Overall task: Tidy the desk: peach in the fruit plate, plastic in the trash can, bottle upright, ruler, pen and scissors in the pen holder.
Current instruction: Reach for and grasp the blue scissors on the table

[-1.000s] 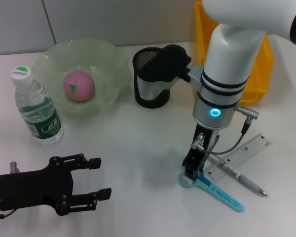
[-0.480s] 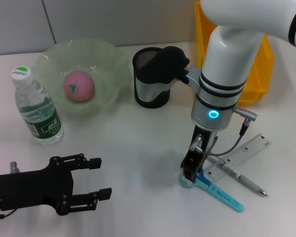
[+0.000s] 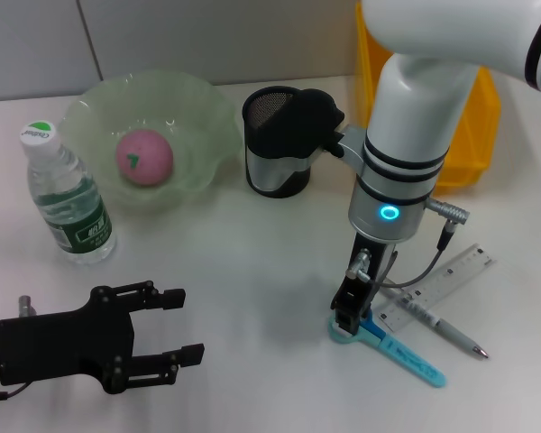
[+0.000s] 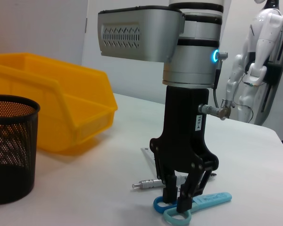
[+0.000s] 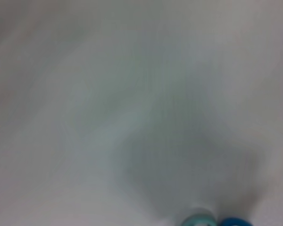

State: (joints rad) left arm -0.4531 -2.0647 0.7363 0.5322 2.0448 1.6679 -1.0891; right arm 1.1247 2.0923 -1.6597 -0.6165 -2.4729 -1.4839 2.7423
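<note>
My right gripper [image 3: 347,317] points straight down at the desk [image 3: 252,262], its fingers pinched on the handle loops of the light blue scissors [image 3: 398,350], which lie flat. In the left wrist view the fingertips [image 4: 183,203] sit close together at the scissors [image 4: 203,201]. The pen [image 3: 444,330] and clear ruler [image 3: 442,283] lie just beside them. The peach [image 3: 144,156] rests in the fruit plate [image 3: 90,101]. The bottle [image 3: 68,194] stands upright. The pen holder [image 3: 275,149] is behind, and the trash can [image 3: 473,135] is at the back right. My left gripper [image 3: 187,325] is open and parked at the front left. The plastic is out of view.
The right arm's wrist and its cable hang over the ruler and pen. The pen holder [image 4: 9,146] and the yellow trash can [image 4: 61,113] stand close together behind the right gripper. Bare white desk lies between my two grippers.
The right arm's upper part has shifted slightly to the left. Its fingers stay at the scissors handles. The left arm has not moved.
</note>
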